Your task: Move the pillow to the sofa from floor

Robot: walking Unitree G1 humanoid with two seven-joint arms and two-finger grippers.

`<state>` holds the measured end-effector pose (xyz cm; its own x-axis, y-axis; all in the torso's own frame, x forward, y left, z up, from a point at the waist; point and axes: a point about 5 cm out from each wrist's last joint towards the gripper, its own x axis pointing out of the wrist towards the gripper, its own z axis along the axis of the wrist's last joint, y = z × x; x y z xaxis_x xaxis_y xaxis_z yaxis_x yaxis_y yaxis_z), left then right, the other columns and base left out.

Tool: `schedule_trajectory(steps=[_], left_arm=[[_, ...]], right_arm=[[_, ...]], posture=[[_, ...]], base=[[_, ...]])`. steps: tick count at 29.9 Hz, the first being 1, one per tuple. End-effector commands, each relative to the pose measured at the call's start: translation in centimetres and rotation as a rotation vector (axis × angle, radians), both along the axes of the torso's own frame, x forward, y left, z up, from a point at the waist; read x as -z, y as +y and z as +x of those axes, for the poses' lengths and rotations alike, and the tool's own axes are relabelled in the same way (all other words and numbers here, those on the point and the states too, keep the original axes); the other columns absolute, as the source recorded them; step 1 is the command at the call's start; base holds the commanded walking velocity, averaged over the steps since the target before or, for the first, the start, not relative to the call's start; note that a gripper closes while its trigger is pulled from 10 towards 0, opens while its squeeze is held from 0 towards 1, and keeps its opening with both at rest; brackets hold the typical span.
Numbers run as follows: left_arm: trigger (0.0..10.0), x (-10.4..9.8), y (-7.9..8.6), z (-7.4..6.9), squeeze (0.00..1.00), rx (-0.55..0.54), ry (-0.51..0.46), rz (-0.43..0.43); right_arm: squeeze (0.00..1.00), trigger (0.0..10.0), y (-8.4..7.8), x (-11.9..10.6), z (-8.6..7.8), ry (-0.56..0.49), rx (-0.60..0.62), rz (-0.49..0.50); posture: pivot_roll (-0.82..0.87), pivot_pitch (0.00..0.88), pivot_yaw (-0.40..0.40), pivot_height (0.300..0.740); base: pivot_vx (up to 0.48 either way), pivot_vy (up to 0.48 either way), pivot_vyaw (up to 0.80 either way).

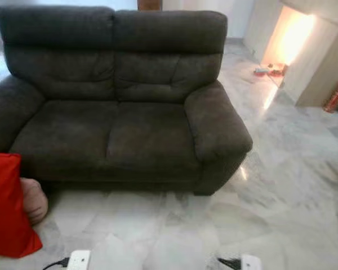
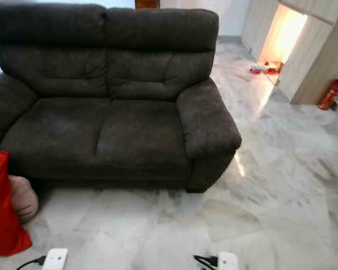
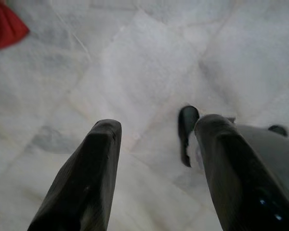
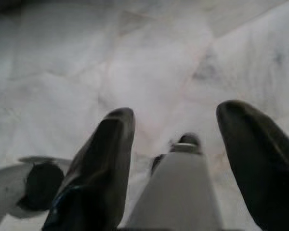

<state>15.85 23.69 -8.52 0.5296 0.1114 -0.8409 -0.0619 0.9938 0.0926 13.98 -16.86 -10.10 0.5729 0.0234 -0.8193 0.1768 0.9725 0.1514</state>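
On the floor [image 1: 259,185], by the sofa's [image 1: 112,107] left front corner, sits the red pillow [image 1: 5,205]. Both claws, left gripper [image 3: 154,178] and right gripper [image 4: 188,163], hang wide and hold nothing. Turn left and grab the pillow's middle.

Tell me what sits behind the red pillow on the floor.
A pinkish round cushion pokes out behind the red pillow, at the sofa's base. The pillow covers the rest of it.

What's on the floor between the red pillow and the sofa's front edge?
A pinkish-tan cushion lies there, tucked behind the red pillow and beside the sofa base, on the marble floor. It shows in both eye views.
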Motion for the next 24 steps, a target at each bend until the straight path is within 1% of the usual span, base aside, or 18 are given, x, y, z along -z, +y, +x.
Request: schedule_trajectory(steps=[1, 7, 15, 19, 21, 24], left_arm=[[10.0, 0.36, -0.73, -0.42, 0.0, -0.008, 0.013, -0.015], [10.0, 0.52, -0.68, -0.86, 0.0, 0.002, 0.028, -0.01], [10.0, 0.63, -0.68, -1.14, 0.0, 0.023, 0.044, -0.014], [10.0, 0.66, -0.85, -1.12, 0.0, 0.048, 0.048, -0.015], [10.0, 0.67, -0.97, -1.1, 0.0, 0.037, 0.042, -0.022], [10.0, 0.73, -1.09, -1.19, 0.0, 0.024, 0.041, -0.028]], right_arm=[[0.0, 10.0, -1.13, 0.24, -0.87, 0.035, 0.011, -0.023], [0.0, 10.0, -1.18, 0.33, -1.28, 0.039, -0.029, -0.029], [0.0, 10.0, -1.22, 0.46, -1.67, 0.049, -0.007, -0.032], [0.0, 10.0, -1.43, 0.44, -1.73, 0.044, 0.014, -0.035], [0.0, 10.0, -1.6, 0.42, -1.69, 0.049, -0.011, -0.049], [0.0, 10.0, -1.76, 0.42, -1.77, 0.051, -0.012, -0.053]], posture=[[0.12, 0.0, -0.061, 0.74], [0.11, 0.0, -0.055, 0.74], [0.07, 0.0, -0.026, 0.74], [0.08, 0.0, -0.035, 0.74], [0.08, 0.0, -0.044, 0.74], [0.08, 0.0, -0.049, 0.74]], base=[[0.0, 0.368, 0.0], [0.0, 0.364, 0.0], [0.0, 0.367, 0.0], [0.0, 0.366, 0.0], [0.0, 0.377, 0.0], [0.0, 0.391, 0.0]])
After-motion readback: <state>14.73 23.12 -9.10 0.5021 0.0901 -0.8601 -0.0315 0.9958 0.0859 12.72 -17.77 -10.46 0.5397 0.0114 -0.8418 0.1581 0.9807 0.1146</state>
